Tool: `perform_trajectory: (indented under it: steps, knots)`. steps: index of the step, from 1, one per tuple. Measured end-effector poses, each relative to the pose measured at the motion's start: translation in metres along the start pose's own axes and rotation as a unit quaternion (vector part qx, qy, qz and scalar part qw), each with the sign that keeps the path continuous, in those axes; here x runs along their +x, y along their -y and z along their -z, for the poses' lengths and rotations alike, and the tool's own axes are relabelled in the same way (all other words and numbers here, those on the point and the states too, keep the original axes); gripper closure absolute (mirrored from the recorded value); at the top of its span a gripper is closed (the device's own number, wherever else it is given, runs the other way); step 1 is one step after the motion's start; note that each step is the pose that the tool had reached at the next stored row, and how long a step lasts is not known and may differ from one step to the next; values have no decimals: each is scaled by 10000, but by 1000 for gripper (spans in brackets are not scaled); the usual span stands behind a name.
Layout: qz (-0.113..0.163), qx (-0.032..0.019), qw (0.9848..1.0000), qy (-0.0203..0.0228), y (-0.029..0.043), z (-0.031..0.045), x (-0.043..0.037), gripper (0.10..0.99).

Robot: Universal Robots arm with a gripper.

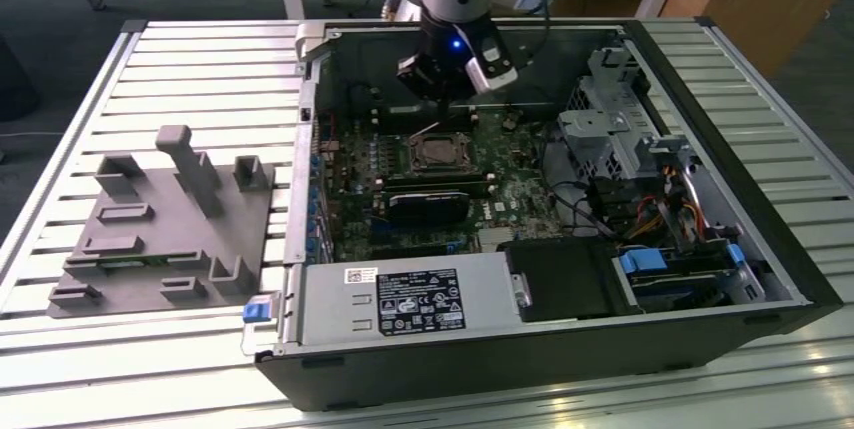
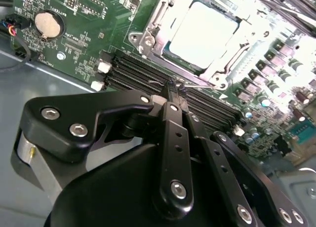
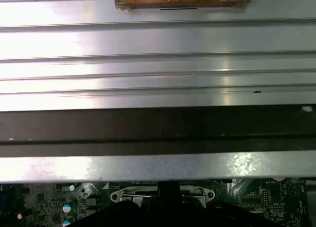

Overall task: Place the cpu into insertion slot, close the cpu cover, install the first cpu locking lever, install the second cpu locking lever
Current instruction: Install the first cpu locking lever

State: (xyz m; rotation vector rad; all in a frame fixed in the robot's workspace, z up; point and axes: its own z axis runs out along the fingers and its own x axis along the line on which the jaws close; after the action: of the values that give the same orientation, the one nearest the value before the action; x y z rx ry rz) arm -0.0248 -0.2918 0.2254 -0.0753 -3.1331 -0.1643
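The cpu, a small flat square chip with a shiny silver-grey metal top, sits inside the insertion slot, the small square black socket on the green circuit board. In the exterior view the socket is near the middle of the open black computer case, at about 12 o'clock from the long black graphics card.

The cpu cover, a thin silver metal frame with a big square window, lies down flat around the chip.

The black pincer has its two fingers pressed close together, with no gap showing. The tips meet right at a thin silver metal wire lever that runs along the edge of the socket. The lever looks pinched between the tips, but it is too thin to be sure.

Long black memory slots lie just beside the socket, between it and the pincer's arms. A round silver coin battery sits on the board, well apart from the chip.

In the exterior view the case rests on a ribbed silver metal counter. A grey plastic holder block stands at 9 o'clock from the case.
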Motion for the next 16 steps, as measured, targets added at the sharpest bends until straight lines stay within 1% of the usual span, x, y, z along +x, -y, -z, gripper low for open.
perform_trajectory:
  steps: [9, 16]
  knots:
    - [0, 0, 10000, 0, 8, -121, -69, 980]
    - [0, 1, 10000, 0, 15, -198, -89, 980]
